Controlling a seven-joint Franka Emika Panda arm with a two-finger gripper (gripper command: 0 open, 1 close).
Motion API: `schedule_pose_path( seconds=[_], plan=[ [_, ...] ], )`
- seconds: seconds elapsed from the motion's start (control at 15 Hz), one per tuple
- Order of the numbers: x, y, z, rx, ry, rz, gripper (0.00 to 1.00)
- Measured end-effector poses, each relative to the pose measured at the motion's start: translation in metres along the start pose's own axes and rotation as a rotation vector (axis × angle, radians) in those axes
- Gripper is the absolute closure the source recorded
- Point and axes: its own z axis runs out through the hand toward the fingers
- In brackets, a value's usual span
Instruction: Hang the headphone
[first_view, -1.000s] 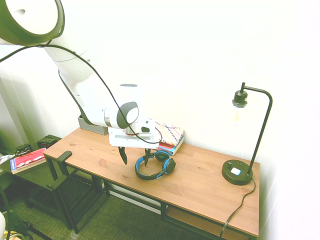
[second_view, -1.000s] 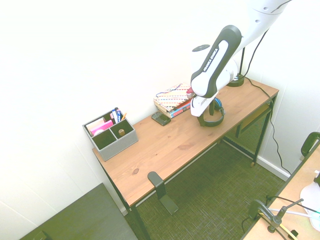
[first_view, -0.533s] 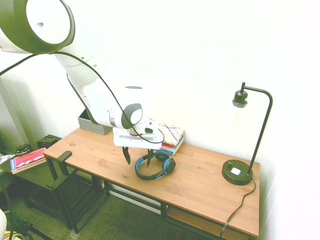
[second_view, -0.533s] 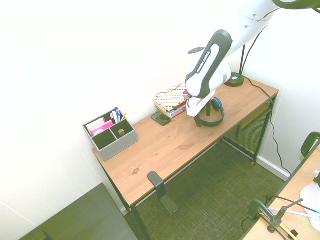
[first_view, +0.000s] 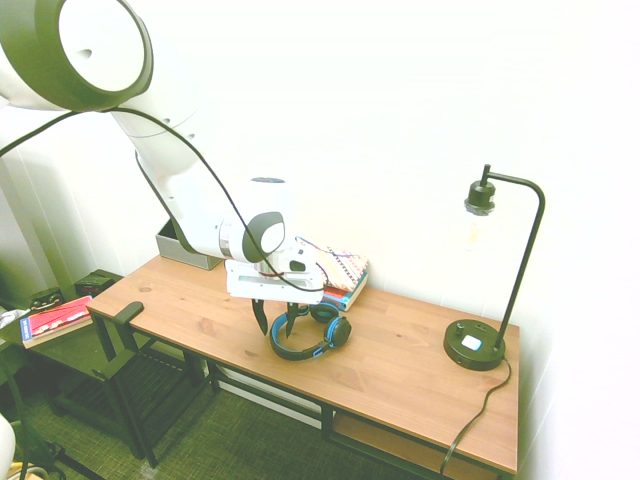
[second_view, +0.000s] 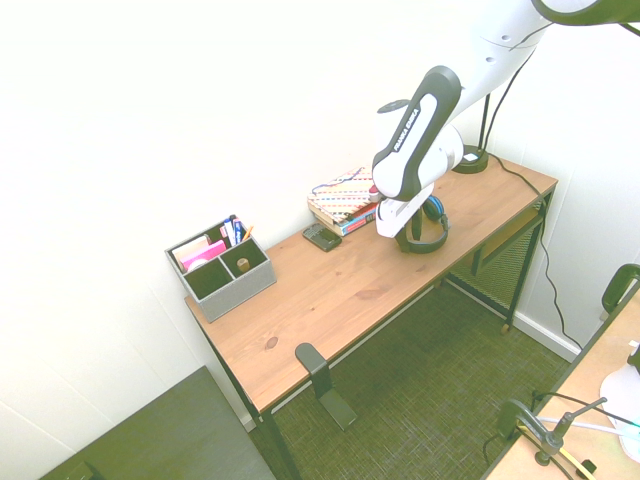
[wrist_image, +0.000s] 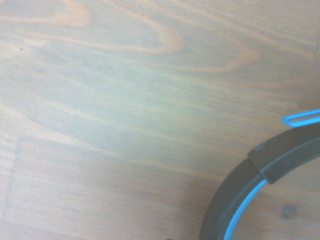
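headphone (first_view: 312, 335) lies below the open end effector (first_view: 276, 318).

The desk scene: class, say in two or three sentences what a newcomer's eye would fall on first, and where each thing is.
The big white robot arm probably catches the eye first, reaching down over the wooden desk. Below its end effector lie the blue-and-black headphones. A black desk lamp stands near one end of the desk, its bulb bare.
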Motion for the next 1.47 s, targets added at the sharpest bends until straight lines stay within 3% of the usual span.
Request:
schedule_pose_path(
  seconds=[0.53,0.87,1.0,1.2,1.47],
  plan=[
    [-0.008,0.007,0.009,-0.004,-0.004,0.01,1.0],
    [-0.005,0.023,0.004,0.005,-0.006,0.088,1.0],
    [-0.006,0.027,-0.023,-0.011,-0.037,0.211,1.0],
    [-0.033,0.019,-0.099,-0.062,-0.094,0.393,1.0],
    [-0.144,-0.026,-0.15,-0.108,-0.108,0.445,1.0]
  ],
)
